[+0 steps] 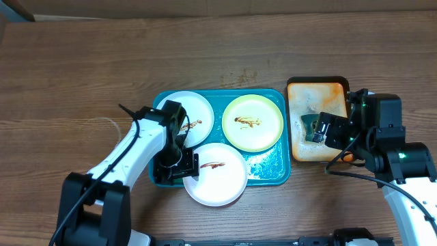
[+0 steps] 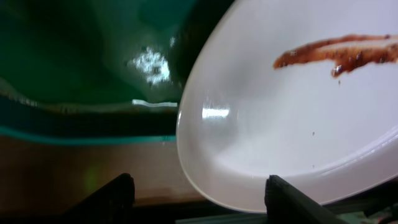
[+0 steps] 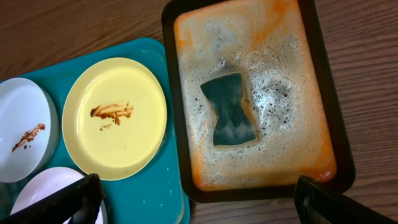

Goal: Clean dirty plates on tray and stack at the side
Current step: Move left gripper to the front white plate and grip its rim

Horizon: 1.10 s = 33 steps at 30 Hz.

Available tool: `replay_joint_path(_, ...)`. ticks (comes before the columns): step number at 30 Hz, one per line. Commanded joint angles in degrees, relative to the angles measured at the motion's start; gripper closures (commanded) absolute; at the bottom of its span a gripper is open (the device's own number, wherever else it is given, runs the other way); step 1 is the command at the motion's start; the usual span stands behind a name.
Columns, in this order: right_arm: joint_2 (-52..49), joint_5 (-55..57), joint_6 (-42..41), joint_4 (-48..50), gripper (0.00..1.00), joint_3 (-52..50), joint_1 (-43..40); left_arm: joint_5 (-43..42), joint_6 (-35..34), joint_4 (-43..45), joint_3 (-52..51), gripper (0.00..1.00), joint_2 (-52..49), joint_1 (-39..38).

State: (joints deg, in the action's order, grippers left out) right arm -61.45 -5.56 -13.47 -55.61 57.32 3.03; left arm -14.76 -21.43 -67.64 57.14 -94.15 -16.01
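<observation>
left gripper at white plate rim

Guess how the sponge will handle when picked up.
Sponge lies soaked in foam, so it is probably slippery and heavier than it looks. Its pinched waist suggests it's soft and will likely squash rather than stay stiff.

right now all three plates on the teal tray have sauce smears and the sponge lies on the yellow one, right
Not quite. The sponge is not on the yellow plate; it lies in the foam of the orange tray beside the teal tray, as the right wrist view shows. The yellow plate, the far white plate and the near white plate all do have sauce smears.
</observation>
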Motion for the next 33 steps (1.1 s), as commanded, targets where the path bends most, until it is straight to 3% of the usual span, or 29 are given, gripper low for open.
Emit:
replay_joint_path(1, 0.24, 0.61, 0.2, 0.2, 0.0, 1.64, -0.17, 0.81, -1.11, 2.27, 0.2, 0.37, -2.89, -1.49)
replay_joint_path(10, 0.24, 0.61, 0.2, 0.2, 0.0, 1.64, -0.17, 2.84, -1.11, 3.28, 0.2, 0.44, -6.54, -1.84)
replay_joint_path(13, 0.24, 0.61, 0.2, 0.2, 0.0, 1.64, -0.17, 2.93, -1.11, 3.63, 0.2, 0.63, -7.15, -2.03)
replay_joint_path(17, 0.24, 0.61, 0.2, 0.2, 0.0, 1.64, -0.17, 2.95, -1.11, 4.76, 0.2, 0.73, -7.23, -2.01)
replay_joint_path(22, 0.24, 0.61, 0.2, 0.2, 0.0, 1.64, -0.17, 3.82, -0.87, 6.19, 0.26, 0.96, -7.23, -1.97)
replay_joint_path(33, 0.24, 0.61, 0.22, 1.36, 0.01, 1.64, -0.15, 10.36, -0.85, 6.86, 3.08, 0.96, -7.21, -1.95)
